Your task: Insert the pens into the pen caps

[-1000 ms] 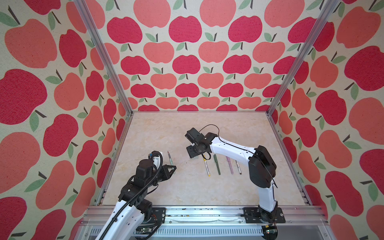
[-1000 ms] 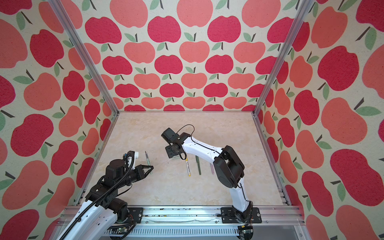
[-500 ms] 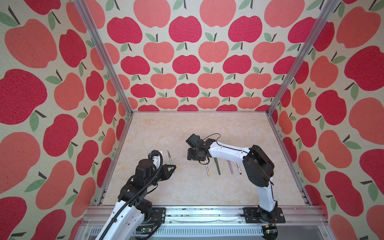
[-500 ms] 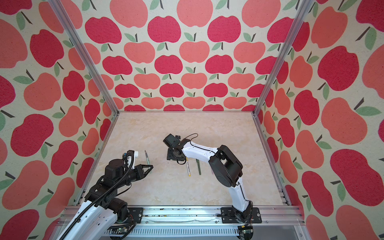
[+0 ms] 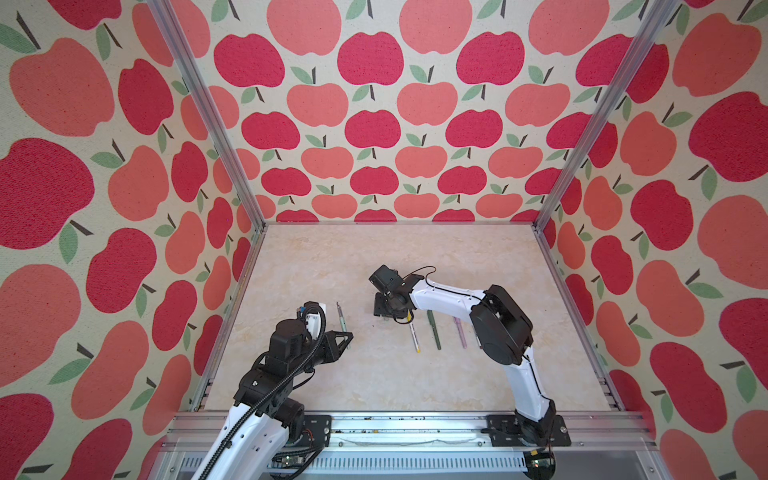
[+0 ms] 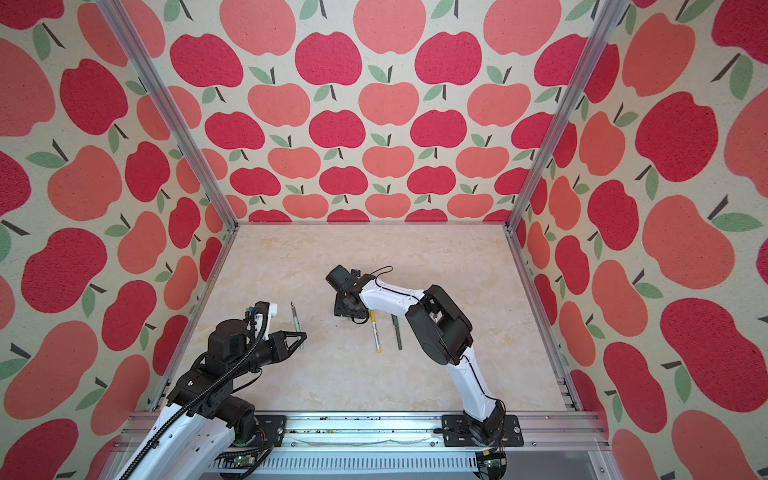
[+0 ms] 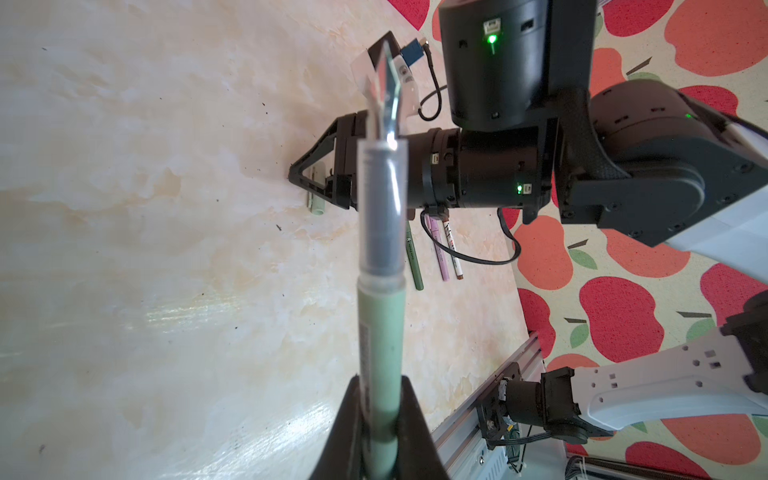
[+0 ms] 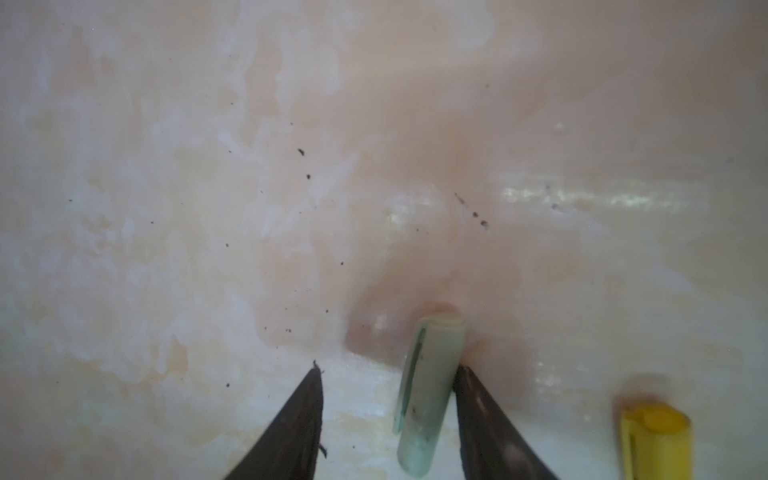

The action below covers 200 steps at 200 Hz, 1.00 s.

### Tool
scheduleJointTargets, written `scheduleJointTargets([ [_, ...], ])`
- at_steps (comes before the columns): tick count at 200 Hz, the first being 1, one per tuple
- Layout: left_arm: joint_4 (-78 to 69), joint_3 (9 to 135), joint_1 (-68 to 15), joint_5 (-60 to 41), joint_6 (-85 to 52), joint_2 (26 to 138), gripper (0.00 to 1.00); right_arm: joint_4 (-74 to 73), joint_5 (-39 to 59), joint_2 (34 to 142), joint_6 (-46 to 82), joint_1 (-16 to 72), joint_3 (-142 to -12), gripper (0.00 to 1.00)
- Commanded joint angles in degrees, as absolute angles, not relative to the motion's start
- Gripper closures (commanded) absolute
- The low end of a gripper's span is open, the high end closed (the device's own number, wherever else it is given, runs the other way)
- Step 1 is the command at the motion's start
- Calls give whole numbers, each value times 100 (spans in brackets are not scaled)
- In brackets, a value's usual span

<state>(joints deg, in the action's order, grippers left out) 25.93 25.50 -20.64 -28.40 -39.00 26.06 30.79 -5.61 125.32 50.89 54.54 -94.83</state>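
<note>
My left gripper [image 7: 380,379] is shut on the barrel of the pale green pen [image 7: 380,324], held above the table with its dark tip pointing away; in both top views it hangs at the left [image 5: 341,320]. My right gripper [image 8: 387,368] is down at the table with its jaws open around the pale green cap [image 8: 430,386]. One finger touches the cap and the other stands apart. A yellow cap [image 8: 654,440] lies beside it. The white-and-yellow pen [image 5: 414,338], dark green pen [image 5: 434,332] and pink pen [image 5: 460,334] lie in a row under the right arm.
A white-and-brown pen [image 7: 454,253] lies beside the pink pen [image 7: 439,253]. Apple-patterned walls close in the marbled table [image 5: 374,257] on three sides. A metal rail [image 5: 395,428] with both arm bases runs along the front edge.
The right gripper has come down to the table just left of the pen row, and its jaws have narrowed around the pale green cap. The left arm with its pen has not moved.
</note>
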Motion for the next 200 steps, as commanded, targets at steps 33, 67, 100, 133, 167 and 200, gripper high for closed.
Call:
scheduleJointTargets([
  [33, 2875, 2664, -2065, -3084, -3884, 2468, 100, 4093, -1188, 13322, 3867, 5602, -10250, 58],
  [67, 2796, 2680, -2065, -3130, -3885, 2642, 100, 4114, -1189, 13270, 3662, 5634, -10114, 62],
  [100, 2740, 2706, -2074, -3120, -3901, 2716, 100, 3925, -1189, 12943, 3495, 5629, -9646, 67],
  [133, 2579, 2622, -2104, -3241, -4024, 2843, 100, 3772, -1126, 12696, 3421, 5637, -9304, 79],
  [167, 2532, 2593, -2231, -3223, -4078, 3010, 100, 3604, -1099, 12538, 3358, 5660, -9113, 90],
  [200, 2439, 2610, -2394, -3116, -4105, 3152, 100, 3480, -1081, 12388, 3310, 5669, -9030, 94],
])
